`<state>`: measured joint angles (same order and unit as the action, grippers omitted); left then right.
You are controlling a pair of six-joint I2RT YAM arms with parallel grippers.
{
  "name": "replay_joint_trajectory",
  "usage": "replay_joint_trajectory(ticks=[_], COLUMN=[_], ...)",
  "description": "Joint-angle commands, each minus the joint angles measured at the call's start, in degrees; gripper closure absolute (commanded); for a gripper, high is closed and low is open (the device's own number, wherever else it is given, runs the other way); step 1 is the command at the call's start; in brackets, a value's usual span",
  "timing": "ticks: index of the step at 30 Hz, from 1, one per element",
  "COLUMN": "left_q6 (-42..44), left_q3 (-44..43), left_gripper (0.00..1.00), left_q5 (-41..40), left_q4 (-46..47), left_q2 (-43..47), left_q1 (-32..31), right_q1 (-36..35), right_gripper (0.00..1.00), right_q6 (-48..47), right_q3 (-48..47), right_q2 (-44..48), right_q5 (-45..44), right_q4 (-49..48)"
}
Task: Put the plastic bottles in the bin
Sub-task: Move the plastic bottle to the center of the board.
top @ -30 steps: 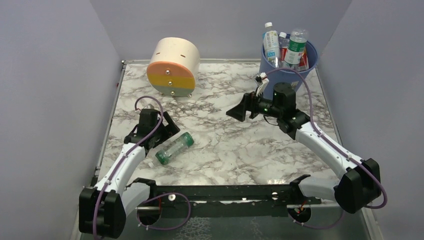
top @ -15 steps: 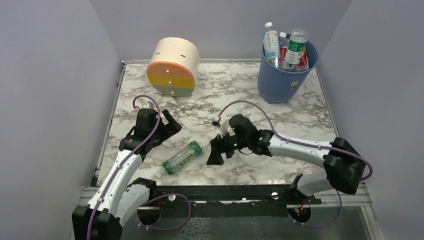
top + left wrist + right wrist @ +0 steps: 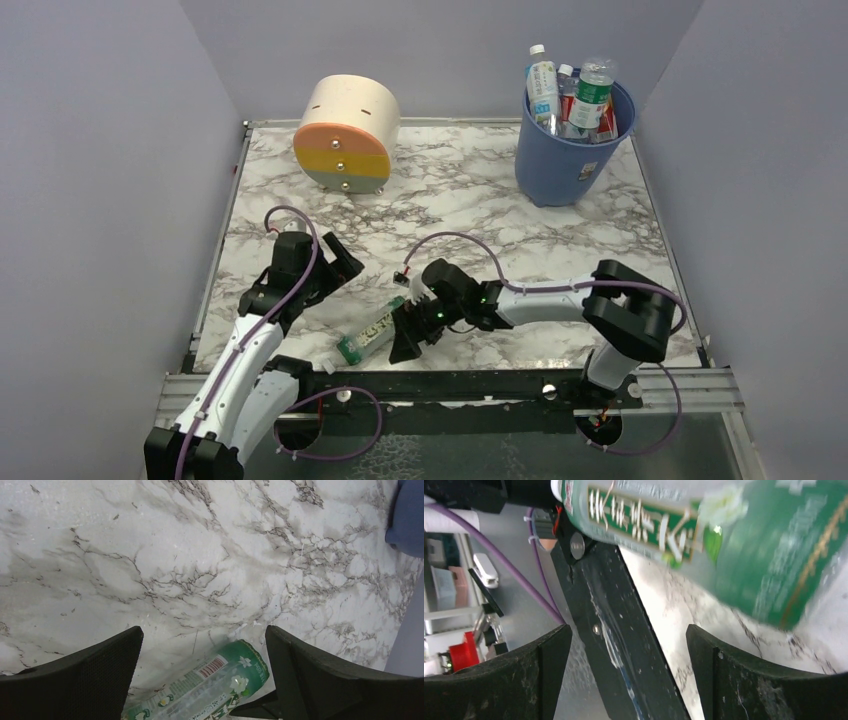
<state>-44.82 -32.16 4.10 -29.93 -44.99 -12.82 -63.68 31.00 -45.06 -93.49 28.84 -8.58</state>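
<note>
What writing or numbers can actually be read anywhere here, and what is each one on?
Nothing is sharp enough to quote.
Green-labelled bottle: white East Asian characters, too blurred to read.
Barcode on the same bottle: digits too small.
White sticker on the blue bin: too small to read.
Bottles in the bin: label print too small to read.
</note>
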Motion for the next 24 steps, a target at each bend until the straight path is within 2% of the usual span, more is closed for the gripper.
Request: replay_joint_trajectory(ticks=[1, 6, 9, 15, 20, 24], left_q6=[-1.6, -5.2, -6.1, -6.0, -5.9, -6.1], left_q3=[2.3, 5.8, 6.9, 6.7, 6.8, 7.6], left_gripper=[0.01, 0.01, 0.01, 0.01, 0.01, 0.01], left_q5=[2.5, 4.1, 4.4, 4.3, 4.3, 3.6], left_q4=[0.3, 1.9, 2.2, 2.1, 2.4, 3.1], left_q2=[2.2, 5.4, 6.2, 6.5, 6.0, 5.1], left_q1=[-0.7, -1.3, -1.8, -2.1, -2.2, -2.7], right_q1=[-0.1, 1.0, 3.4, 8.4, 12.2, 14.2], right_gripper=[0.13, 0.12, 0.12, 0.14, 0.15, 0.15], right_q6=[5.4, 11.1, 15.2, 19.5, 22.6, 21.4], right_q3=[-3.7, -4.2, -2.4, -2.3, -2.8, -2.9], right_q2=[-4.8, -8.6, -10.5, -13.9, -16.1, -14.2], right_q5=[2.6, 5.8, 8.8, 12.8, 14.9, 15.3], right_q4=[-8.7, -16.8, -26.6, -37.0, -41.5, -39.0])
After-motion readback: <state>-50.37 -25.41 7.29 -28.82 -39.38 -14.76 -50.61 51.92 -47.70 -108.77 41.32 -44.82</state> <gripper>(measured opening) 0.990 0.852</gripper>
